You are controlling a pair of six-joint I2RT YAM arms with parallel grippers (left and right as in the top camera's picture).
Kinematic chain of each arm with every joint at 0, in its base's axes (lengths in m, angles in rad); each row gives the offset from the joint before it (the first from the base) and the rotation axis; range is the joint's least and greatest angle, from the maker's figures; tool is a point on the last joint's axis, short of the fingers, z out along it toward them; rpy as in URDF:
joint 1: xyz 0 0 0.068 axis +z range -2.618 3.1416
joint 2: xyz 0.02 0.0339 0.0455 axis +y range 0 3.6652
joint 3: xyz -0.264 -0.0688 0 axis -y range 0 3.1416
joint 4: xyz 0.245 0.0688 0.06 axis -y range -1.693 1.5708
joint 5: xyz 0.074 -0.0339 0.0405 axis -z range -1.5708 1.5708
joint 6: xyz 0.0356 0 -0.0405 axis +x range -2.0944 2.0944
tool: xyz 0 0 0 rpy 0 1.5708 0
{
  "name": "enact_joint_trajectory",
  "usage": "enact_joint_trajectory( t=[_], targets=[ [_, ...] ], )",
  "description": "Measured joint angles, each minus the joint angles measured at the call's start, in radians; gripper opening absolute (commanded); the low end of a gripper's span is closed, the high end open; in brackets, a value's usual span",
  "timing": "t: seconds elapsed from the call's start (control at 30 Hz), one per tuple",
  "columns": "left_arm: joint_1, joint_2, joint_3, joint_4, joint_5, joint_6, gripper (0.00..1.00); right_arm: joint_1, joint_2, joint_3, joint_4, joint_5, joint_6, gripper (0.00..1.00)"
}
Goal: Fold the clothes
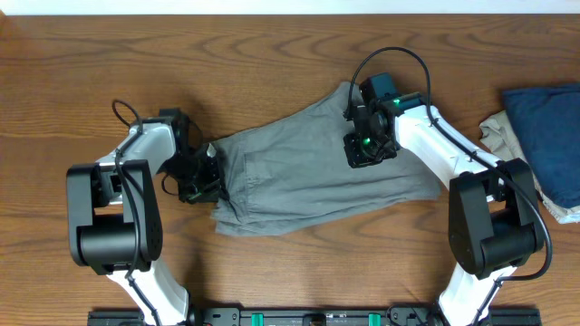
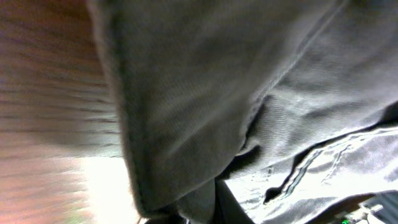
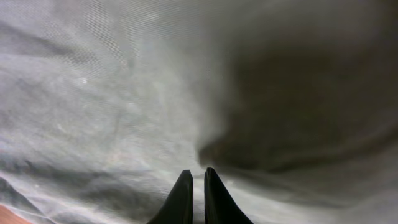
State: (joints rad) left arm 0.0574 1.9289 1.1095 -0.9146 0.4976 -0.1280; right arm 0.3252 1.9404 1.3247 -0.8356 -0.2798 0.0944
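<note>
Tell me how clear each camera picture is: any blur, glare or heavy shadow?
Overhead: sharp, evenly lit, shorts and table grain crisp. Left wrist: smeared by blur, a blown-out white patch on the table at lower left. Right wrist: cloth close and soft, deep shadow at upper right, the right gripper a dark silhouette.

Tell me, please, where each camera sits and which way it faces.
Overhead: above the table, looking straight down at the shorts; both arms, the left hand and the right hand show.
Left wrist: on the left arm, close against the shorts' edge, table beside; its hand hardly shows.
Right wrist: on the right arm, looking along its shut fingers onto the shorts.
Shared: all see the shorts.
</note>
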Motion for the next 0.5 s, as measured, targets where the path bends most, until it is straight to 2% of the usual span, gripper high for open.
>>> enact_joint_trajectory(
  t=[0.23,0.5],
  targets=[
    [0.000,-0.011,0.183,-0.188,-0.082,-0.006,0.06,0.003,0.000,0.000,0.074,-0.001,0.000,0.08],
    [0.000,-0.135,0.401,-0.384,-0.096,-0.006,0.06,0.083,0.064,0.000,0.207,-0.073,0.035,0.06]
  ],
)
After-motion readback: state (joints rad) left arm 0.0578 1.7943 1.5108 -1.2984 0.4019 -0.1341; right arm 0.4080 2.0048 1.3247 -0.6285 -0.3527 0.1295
